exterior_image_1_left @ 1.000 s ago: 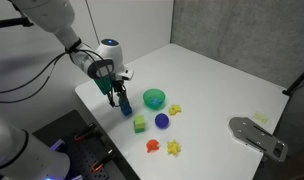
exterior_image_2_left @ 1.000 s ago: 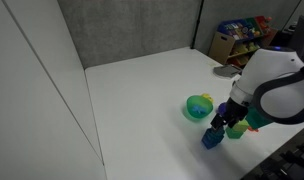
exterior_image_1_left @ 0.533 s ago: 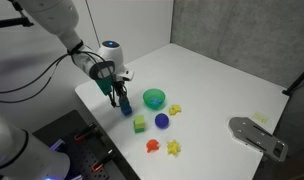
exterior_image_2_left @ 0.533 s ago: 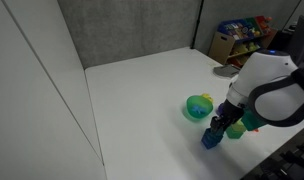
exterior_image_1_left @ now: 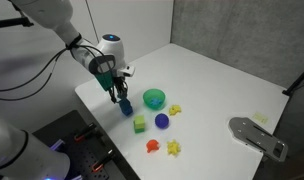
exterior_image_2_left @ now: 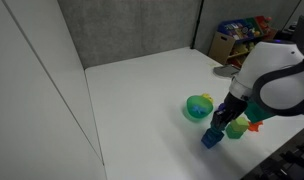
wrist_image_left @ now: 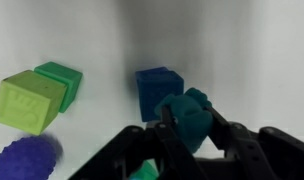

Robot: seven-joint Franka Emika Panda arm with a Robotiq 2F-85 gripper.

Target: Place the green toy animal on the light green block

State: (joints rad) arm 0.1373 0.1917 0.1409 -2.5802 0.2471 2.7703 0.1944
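In the wrist view the green toy animal [wrist_image_left: 189, 113], a small teal figure, sits clamped between my gripper's [wrist_image_left: 189, 126] dark fingers. It hangs just in front of a blue cube [wrist_image_left: 155, 90]. The light green block [wrist_image_left: 29, 101] lies to the left, beside a darker green block [wrist_image_left: 60, 78] and a purple ball [wrist_image_left: 22, 160]. In both exterior views the gripper [exterior_image_1_left: 121, 97] [exterior_image_2_left: 221, 122] stands right over the blue cube [exterior_image_1_left: 126, 108] [exterior_image_2_left: 210, 139], with the light green block [exterior_image_1_left: 140, 123] a short way off. The toy is too small to make out there.
A round green bowl [exterior_image_1_left: 154, 98] [exterior_image_2_left: 199, 107] stands close behind the gripper. An orange toy [exterior_image_1_left: 152, 146] and yellow toys [exterior_image_1_left: 174, 148] lie near the table's front edge. A grey metal fixture [exterior_image_1_left: 257, 137] sits at the table's far side.
The jaws have closed on the green toy animal. The arm has stayed at the same height over the blue cube.
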